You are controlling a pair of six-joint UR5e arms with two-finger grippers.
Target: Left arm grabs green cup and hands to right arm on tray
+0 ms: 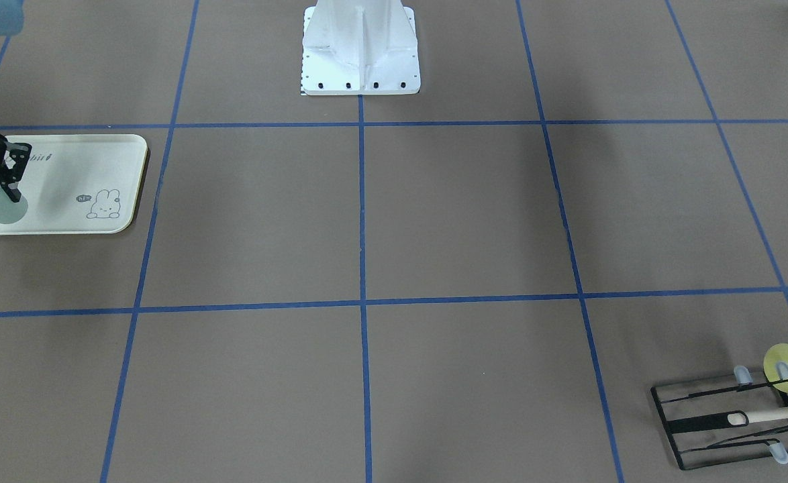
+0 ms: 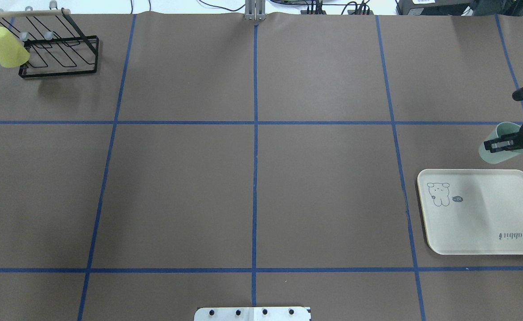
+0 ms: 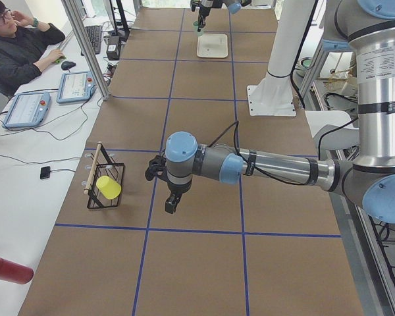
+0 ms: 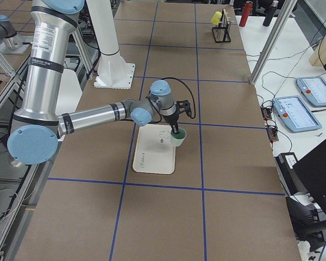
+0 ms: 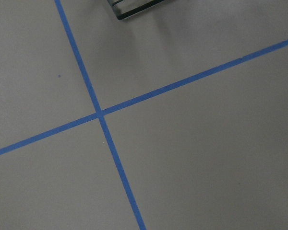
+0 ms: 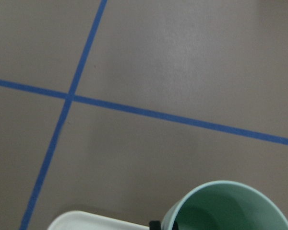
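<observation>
Seen from overhead, the far left of the surface [image 2: 324,196], at about 10 o'clock, carries a black wire rack [image 2: 59,55] with a yellow cup [image 2: 5,47] on its left end; neither belongs to this job. Across at the right, at about 4 o'clock, lies the tray [image 2: 480,223]. By its 12 o'clock edge hangs the green cup [image 2: 493,156], mouth up and clear of the surface. The views do not settle whether its base is over the tray or just beyond the rim. It looks like a thin plastic tumbler, so probably very light and stiff enough for a pinch. It is also smooth and tapered, so a loose squeeze round the body could let it slip. A pinch across the wall at the rim, one finger in and one out, seems the safer hold and needs little force. It should not break if dropped, but could bounce or roll off the tray. The left gripper [image 3: 172,203] hangs fingers-down over bare surface near the rack, holding nothing that shows. Only the side camera catches it, so I cannot tell how wide it stands. The right gripper [image 2: 494,145] is closed narrowly on the green cup at its rim, apparently clamping the wall and touching nothing else.
</observation>
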